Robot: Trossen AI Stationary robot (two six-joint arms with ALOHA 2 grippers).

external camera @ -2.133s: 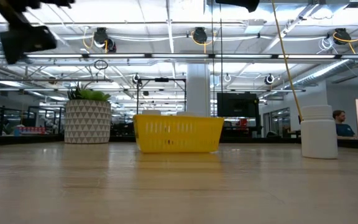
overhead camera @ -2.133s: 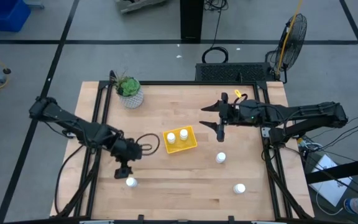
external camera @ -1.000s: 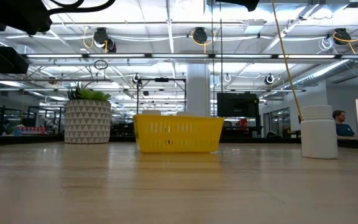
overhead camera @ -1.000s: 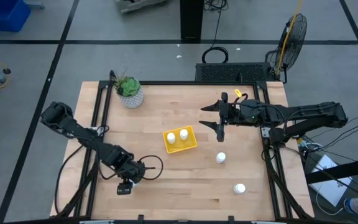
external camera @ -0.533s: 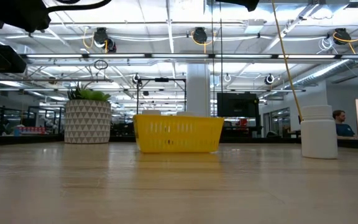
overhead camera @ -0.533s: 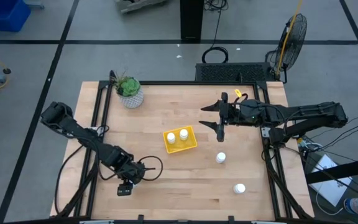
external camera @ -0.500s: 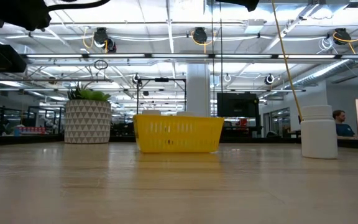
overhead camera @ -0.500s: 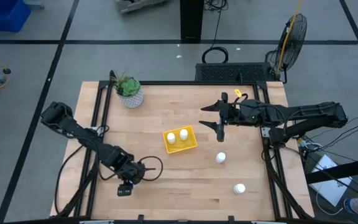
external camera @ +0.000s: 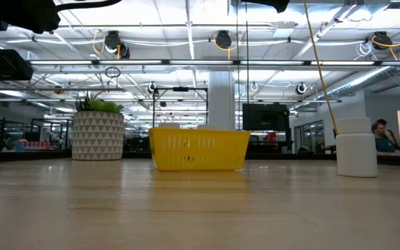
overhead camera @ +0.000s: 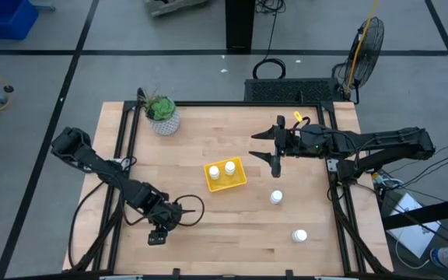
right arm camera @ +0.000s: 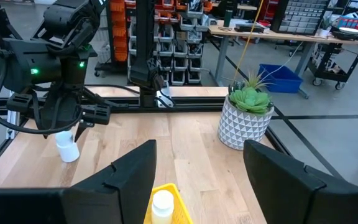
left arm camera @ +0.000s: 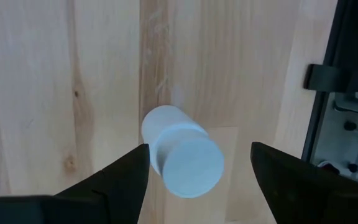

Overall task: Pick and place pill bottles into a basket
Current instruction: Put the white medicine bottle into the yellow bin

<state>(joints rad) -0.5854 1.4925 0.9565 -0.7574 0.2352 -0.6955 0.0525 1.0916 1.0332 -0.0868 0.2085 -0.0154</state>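
**High view: 2 bottles in, 3 still out**

High view tally: the basket (overhead camera: pixel 225 174) sits near desk centre with 2 pill bottles standing inside, side by side: one (overhead camera: pixel 215 172) on the 9 o'clock side, one (overhead camera: pixel 229 167) on the 3 o'clock side. Nothing else in it, approx. room for a few more. So roughly 2 of 5 done.

Left to move, as far as can be seen:
- a bottle (overhead camera: pixel 276 197) upright on the desk (overhead camera: pixel 208 132), at about 4 o'clock from the basket, near it.
- another bottle (overhead camera: pixel 299 235) further out the same way, close to the desk's 6 o'clock edge.
- a third bottle (left arm camera: pixel 182 158), seen only in the two wrist views, upright between the fingers of the left gripper (overhead camera: pixel 157 233). From above it's hidden under that gripper, well apart from the basket at about 7 o'clock.

Left gripper: fingers spread wide either side of that third bottle, gaps visible on both sides, so no grip yet. My read: this is the pick in hand; closing comes next.

Right gripper (overhead camera: pixel 274 145): waiting at about 2 o'clock from the basket, fingers apart, holding nothing.

Other container: a plant pot (overhead camera: pixel 164 120) w/ a green plant at the desk's 11 o'clock corner, not part of the job.
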